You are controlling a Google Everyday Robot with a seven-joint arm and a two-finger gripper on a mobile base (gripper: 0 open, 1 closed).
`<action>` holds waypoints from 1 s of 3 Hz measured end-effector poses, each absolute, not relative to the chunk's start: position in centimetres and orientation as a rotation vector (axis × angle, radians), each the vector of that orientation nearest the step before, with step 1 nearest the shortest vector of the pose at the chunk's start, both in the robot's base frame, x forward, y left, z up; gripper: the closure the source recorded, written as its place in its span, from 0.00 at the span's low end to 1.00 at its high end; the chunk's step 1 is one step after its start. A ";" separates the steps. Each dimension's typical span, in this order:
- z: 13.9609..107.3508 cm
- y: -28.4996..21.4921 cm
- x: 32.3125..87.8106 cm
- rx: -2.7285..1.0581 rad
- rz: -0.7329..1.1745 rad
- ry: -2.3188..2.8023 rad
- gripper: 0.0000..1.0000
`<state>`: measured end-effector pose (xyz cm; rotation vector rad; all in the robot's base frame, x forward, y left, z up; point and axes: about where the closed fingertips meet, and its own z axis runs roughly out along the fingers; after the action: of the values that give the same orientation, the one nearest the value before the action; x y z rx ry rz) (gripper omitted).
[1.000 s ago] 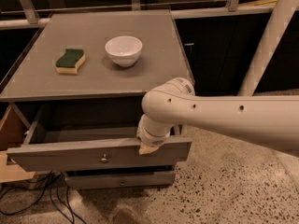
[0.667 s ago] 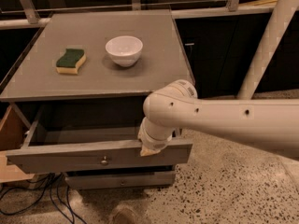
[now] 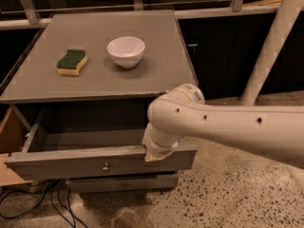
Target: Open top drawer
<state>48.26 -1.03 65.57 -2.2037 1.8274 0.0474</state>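
The top drawer (image 3: 61, 163) is a wide grey wooden drawer pulled well out of the grey cabinet, its inside dark and empty as far as it shows. A small round metal knob (image 3: 106, 166) sits at the centre of its flat front. My white arm reaches in from the right. My gripper (image 3: 154, 154) is at the drawer front's top edge, right of the knob, mostly hidden under the wrist.
A white bowl (image 3: 126, 51) and a green-and-yellow sponge (image 3: 71, 61) sit on the cabinet top (image 3: 156, 75). A lower, narrower drawer (image 3: 123, 183) shows beneath. Cables (image 3: 52, 203) lie on the speckled floor at left. A white post (image 3: 275, 42) stands at right.
The drawer front has come slightly further out toward the camera, with the gripper moving along with it.
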 end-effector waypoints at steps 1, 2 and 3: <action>65.8 -1.6 47.4 -2.202 0.037 1.840 1.00; 65.8 -1.6 47.4 -2.202 0.037 1.840 1.00; 65.7 -1.7 47.2 -2.206 0.052 1.849 1.00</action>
<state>47.20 -1.74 65.74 -2.2057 1.8487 0.0518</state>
